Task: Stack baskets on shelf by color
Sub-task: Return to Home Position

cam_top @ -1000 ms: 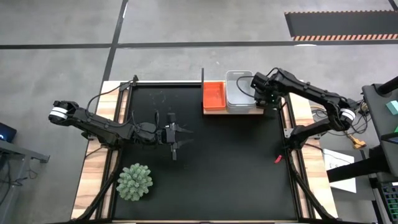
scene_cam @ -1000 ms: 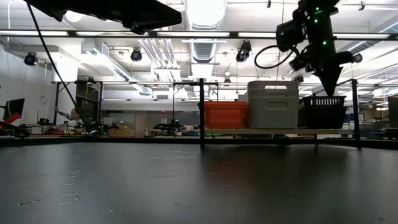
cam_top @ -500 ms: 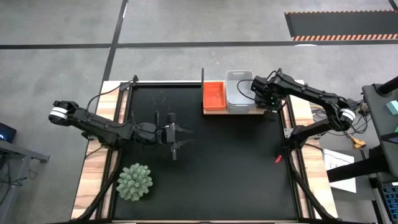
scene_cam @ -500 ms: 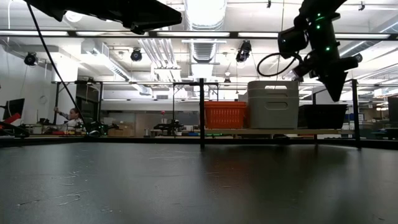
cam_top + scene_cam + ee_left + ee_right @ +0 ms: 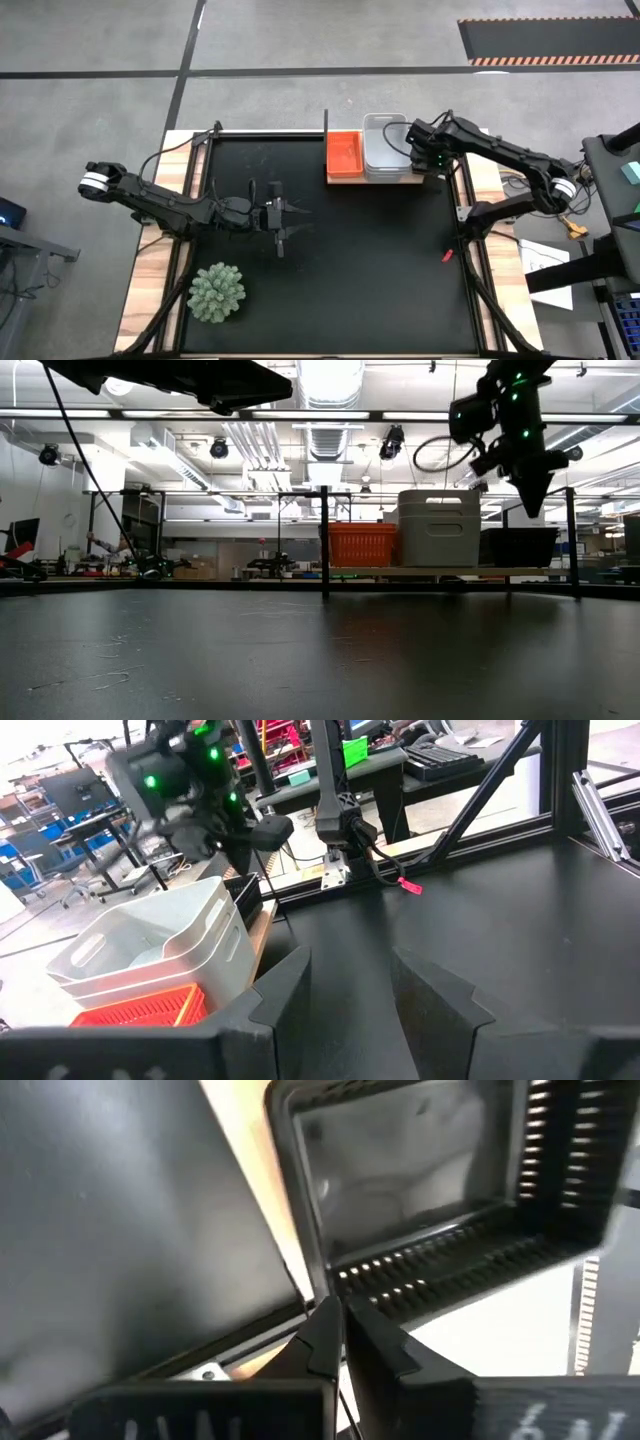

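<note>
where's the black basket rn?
Low view: black basket sits at the right end of the shelf, next to the white baskets, with the right gripper hanging just above it. In the high view that arm mostly covers it.

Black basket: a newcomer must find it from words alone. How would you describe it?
Find the wooden shelf at the table's far edge. The black basket is at its end below the right gripper, beside the tall white basket. It alone is dark; the orange basket is at the other end.
</note>
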Tool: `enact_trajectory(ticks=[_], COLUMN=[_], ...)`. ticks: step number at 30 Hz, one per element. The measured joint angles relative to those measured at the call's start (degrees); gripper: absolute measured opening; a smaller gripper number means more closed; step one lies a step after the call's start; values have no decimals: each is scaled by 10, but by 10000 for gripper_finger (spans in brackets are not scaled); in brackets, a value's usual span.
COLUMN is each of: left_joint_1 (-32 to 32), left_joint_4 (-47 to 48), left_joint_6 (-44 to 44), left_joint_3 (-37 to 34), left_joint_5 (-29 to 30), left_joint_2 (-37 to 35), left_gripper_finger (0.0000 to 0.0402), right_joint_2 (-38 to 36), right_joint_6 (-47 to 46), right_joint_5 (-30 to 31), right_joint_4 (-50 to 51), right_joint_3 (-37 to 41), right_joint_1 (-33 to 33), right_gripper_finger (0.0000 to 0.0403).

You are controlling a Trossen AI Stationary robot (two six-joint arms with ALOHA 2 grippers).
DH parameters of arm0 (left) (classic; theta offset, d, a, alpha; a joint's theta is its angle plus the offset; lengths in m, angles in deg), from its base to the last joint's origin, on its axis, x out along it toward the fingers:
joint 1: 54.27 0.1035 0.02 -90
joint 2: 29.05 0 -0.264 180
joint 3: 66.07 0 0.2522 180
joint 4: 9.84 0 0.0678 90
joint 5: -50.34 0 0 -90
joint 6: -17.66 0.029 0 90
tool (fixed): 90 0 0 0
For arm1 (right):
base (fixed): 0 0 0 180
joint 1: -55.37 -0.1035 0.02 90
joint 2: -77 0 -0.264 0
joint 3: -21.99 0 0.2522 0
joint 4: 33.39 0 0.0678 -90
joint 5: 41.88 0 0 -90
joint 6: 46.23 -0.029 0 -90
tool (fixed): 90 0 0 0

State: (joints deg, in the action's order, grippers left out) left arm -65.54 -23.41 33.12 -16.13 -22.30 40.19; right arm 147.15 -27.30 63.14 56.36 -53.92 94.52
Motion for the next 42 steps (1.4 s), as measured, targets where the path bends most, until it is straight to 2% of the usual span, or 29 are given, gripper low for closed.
enact_trajectory(ticks=[4,11,16,19,24,27,31,42], left_joint_1=[0,-1,-6,-6,-6,-6,-3,-3], left_joint_4=[0,29,40,21,-92,-180,-260,-280], left_joint_6=[0,0,0,1,-1,-9,-5,-1], left_joint_3=[0,0,-15,-48,-141,-202,-257,-340], left_joint_5=[0,0,-15,-35,-36,-36,-35,-35], left_joint_2=[0,-3,-32,-59,-113,-140,-174,-262], left_gripper_finger=[123,123,123,123,113,95,69,15], right_joint_2=[-45,-175,-300,-365,-434,-461,-492,-610], right_joint_6=[-25,-106,-170,-178,-152,-108,-54,20], right_joint_5=[-9,-84,-171,-181,-180,-180,-181,-226], right_joint_4=[-16,-105,-289,-412,-638,-726,-775,-888], right_joint_3=[-3,37,150,237,355,400,439,548], right_joint_1=[0,-42,-139,-212,-309,-340,-347,-347], right_gripper_finger=[8,8,8,8,8,8,8,8])
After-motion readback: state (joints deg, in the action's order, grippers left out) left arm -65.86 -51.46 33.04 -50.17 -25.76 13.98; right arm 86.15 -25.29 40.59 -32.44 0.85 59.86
